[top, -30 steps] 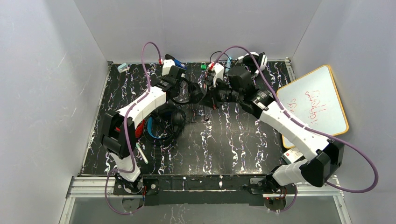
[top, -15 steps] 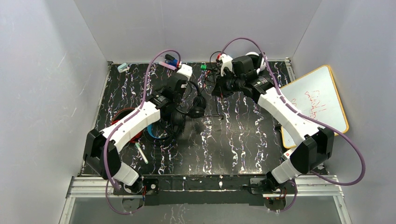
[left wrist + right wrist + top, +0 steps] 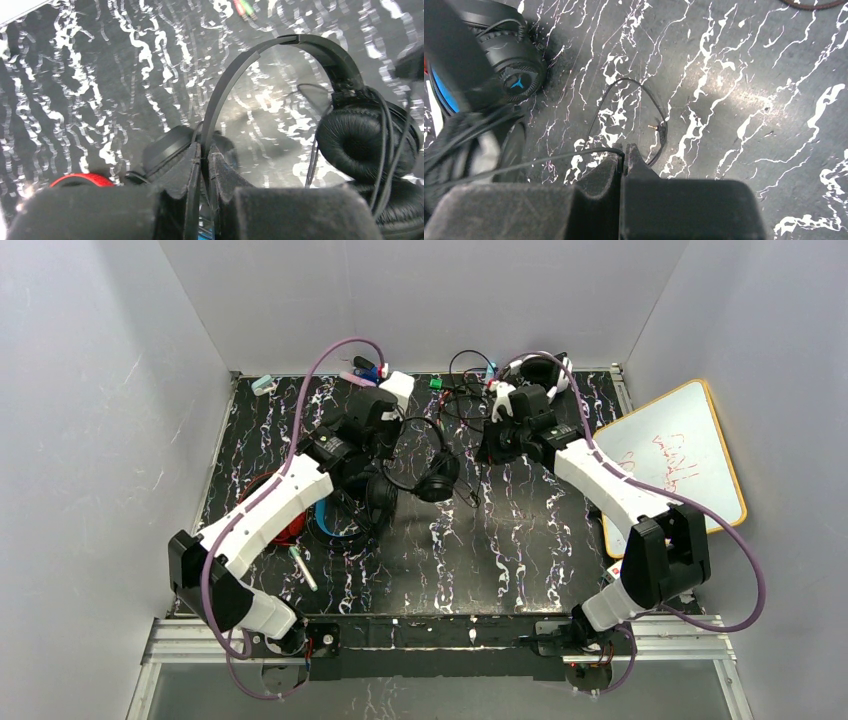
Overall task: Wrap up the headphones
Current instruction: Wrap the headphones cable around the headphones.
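Observation:
My left gripper (image 3: 204, 150) is shut on the thin headband of the all-black headphones (image 3: 280, 45). Their padded ear cups (image 3: 360, 140) hang to the right, with cable looped over them. From above, this pair (image 3: 432, 472) is just right of the left gripper (image 3: 385, 445). My right gripper (image 3: 624, 150) is shut on the pair's thin cable (image 3: 549, 159). The cable's free end curls past the fingertips to a plug (image 3: 654, 127). The black pair with blue headband (image 3: 345, 510) and the red pair (image 3: 288, 528) lie under my left arm.
A whiteboard (image 3: 680, 455) leans off the table's right edge. White headphones (image 3: 545, 368), a loose dark cable and small plugs (image 3: 437, 383) sit along the back wall. A pen (image 3: 303, 568) lies near the front left. Grey walls close in three sides.
The two grippers have both moved right. The right one moved right with the cable. The left arm's elbow swung outward, and the black headphones now hang between them.

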Available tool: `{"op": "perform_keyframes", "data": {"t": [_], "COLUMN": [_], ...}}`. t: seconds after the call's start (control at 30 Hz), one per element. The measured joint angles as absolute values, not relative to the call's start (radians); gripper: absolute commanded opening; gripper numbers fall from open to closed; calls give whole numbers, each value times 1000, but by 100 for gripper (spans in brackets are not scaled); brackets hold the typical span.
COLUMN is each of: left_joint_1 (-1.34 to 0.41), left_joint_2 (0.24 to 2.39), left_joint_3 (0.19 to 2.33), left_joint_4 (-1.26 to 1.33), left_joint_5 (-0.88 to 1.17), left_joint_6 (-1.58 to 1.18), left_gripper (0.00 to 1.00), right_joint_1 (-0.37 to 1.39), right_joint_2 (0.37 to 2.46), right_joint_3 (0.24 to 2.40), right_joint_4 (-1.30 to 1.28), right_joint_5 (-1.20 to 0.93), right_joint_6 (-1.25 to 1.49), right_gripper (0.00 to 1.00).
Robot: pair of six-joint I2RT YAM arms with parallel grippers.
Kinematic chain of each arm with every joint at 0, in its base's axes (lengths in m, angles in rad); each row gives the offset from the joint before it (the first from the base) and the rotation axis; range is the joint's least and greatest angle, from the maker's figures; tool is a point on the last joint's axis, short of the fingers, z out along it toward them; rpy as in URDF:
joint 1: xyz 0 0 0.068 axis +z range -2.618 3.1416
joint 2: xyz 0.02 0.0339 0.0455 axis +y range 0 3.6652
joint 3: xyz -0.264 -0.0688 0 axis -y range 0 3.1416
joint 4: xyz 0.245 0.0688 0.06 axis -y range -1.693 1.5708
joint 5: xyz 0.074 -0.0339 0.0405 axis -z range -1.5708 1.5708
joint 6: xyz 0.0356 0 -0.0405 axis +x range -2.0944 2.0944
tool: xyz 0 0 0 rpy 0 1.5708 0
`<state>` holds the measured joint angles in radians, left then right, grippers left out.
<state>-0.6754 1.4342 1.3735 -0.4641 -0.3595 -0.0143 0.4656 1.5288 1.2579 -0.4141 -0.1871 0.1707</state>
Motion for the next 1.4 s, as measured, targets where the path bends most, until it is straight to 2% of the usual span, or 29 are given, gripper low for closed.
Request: {"op": "perform_keyframes", "data": {"t": [0.2,0.37,0.53,0.8,0.97,1.17,1.2,1.23,1.3,1.4], "left_joint_1": [-675,-672,-672,-672,-672,-672,-672,-672,-672,-672], "left_joint_2": [1436,1465,1503,1534,1534,1540,1542,1545,1551,1558], "left_joint_3": [1519,1668,1779,1931,1990,2016,2018,2019,2020,2025], "left_joint_4": [-569,-672,-744,-796,-797,-802,-802,-802,-802,-805], "left_joint_5": [-233,-161,-107,-54,-23,5,7,8,9,9], "left_joint_6": [-170,-278,-366,-482,-527,-559,-562,-566,-574,-585], "left_gripper": [0,0,0,0,0,0,0,0,0,0], "right_joint_1": [421,407,400,393,393,393,393,393,393,393], "right_joint_2": [1507,1417,1328,1300,1298,1298,1298,1297,1295,1293], "right_joint_3": [1161,1049,914,761,724,723,723,723,722,720], "right_joint_4": [-291,-124,73,297,375,427,434,440,449,453], "right_joint_5": [-271,-332,-378,-406,-407,-406,-405,-403,-398,-396], "right_joint_6": [215,245,263,276,284,290,290,290,291,294], "right_gripper": [4,16,22,38,43,57,57,53,40,26]}}
